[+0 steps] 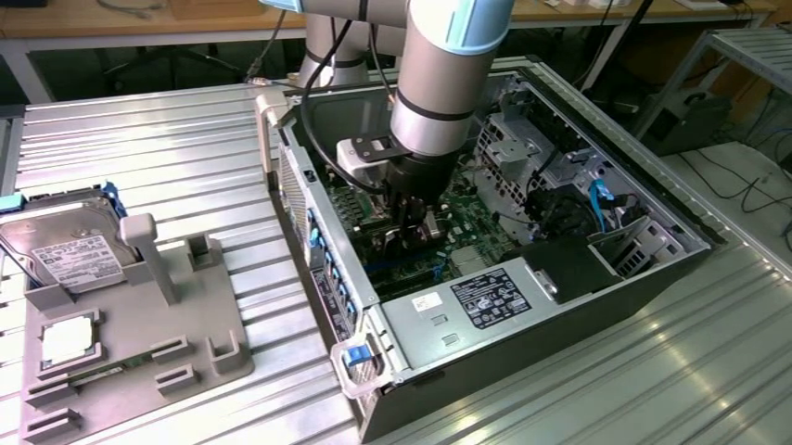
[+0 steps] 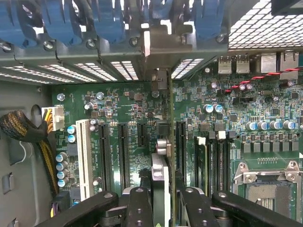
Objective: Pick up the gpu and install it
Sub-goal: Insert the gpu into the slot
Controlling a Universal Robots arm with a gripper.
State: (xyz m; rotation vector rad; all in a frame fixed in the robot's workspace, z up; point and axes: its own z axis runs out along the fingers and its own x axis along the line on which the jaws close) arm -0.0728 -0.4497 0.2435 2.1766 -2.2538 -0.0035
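Observation:
The gpu [image 2: 166, 175] shows edge-on in the wrist view as a thin dark card with a silver bracket end. It stands upright over the green motherboard [image 2: 128, 109], lined up along the black expansion slots [image 2: 180, 142]. My gripper [image 2: 163, 210] is shut on it, one black finger [image 2: 138, 208] on each side. In the exterior view the gripper [image 1: 415, 222] reaches down deep inside the open computer case [image 1: 619, 199], just above the motherboard. The arm and fingers mostly hide the card there.
A grey fixture tray [image 1: 185, 352] at the exterior view's left holds a silver hard drive [image 1: 69, 255] and a square CPU chip [image 1: 69, 338]. The power supply [image 1: 483, 301] fills the case's near end. Blue slot latches [image 2: 109, 19], a white slot [image 2: 84, 158] and an empty CPU socket [image 2: 267, 191] surround the card.

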